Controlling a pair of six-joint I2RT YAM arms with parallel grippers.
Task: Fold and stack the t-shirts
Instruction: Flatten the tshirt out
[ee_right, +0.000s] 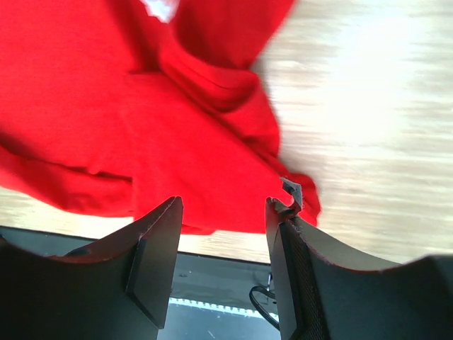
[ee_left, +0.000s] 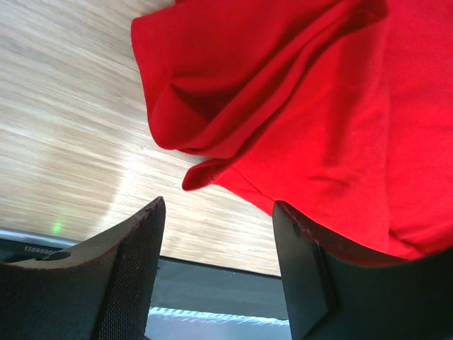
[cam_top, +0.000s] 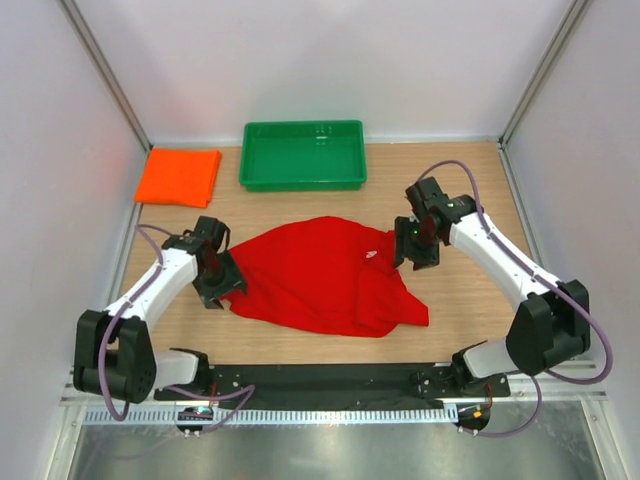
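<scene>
Both left hand (ee_left: 216, 205) and right hand (ee_right: 223, 202) hang spread, tilted down beside the red t-shirt (cam_top: 320, 275).

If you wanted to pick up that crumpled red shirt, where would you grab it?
Probably the rolled fold on the left edge of the red t-shirt, coming in low from the left. It stands up off the table, so it can be pinched; the smoother middle offers no edge.

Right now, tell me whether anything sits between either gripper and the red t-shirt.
Nothing visible does. The left gripper and right gripper, both open, hang at opposite edges of the red t-shirt. The green tray and orange t-shirt lie at the far side, well clear.
</scene>
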